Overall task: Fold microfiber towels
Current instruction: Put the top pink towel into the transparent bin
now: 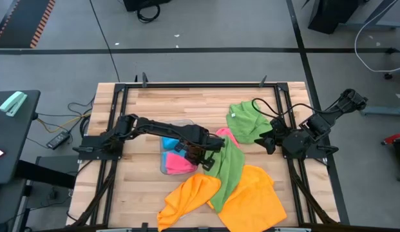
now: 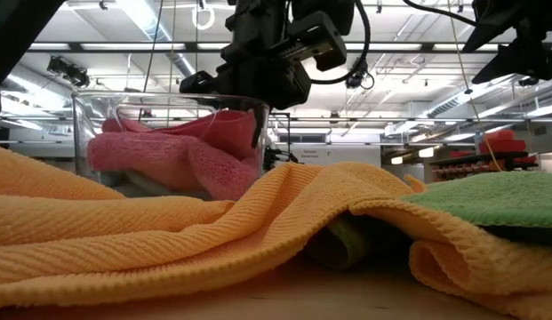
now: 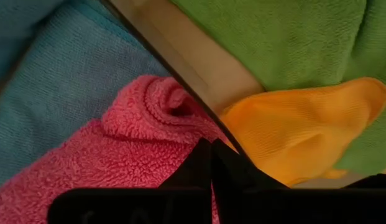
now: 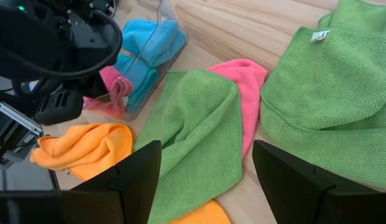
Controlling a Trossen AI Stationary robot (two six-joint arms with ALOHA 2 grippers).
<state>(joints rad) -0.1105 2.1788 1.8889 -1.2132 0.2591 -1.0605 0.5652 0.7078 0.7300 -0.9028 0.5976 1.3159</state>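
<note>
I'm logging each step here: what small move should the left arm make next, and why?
Probably lift slightly: the left gripper is shut at the clear tray with pink towel at its tips, so raising it would show whether the cloth comes along.

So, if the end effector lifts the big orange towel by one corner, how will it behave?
Probably floppy: the orange towel already lies in soft folds and bunches, so it should hang and drape. It looks light, being thin cloth. Its ribbed surface seems grippy rather than slippery. It may also drag the green towel that overlaps it.
</note>
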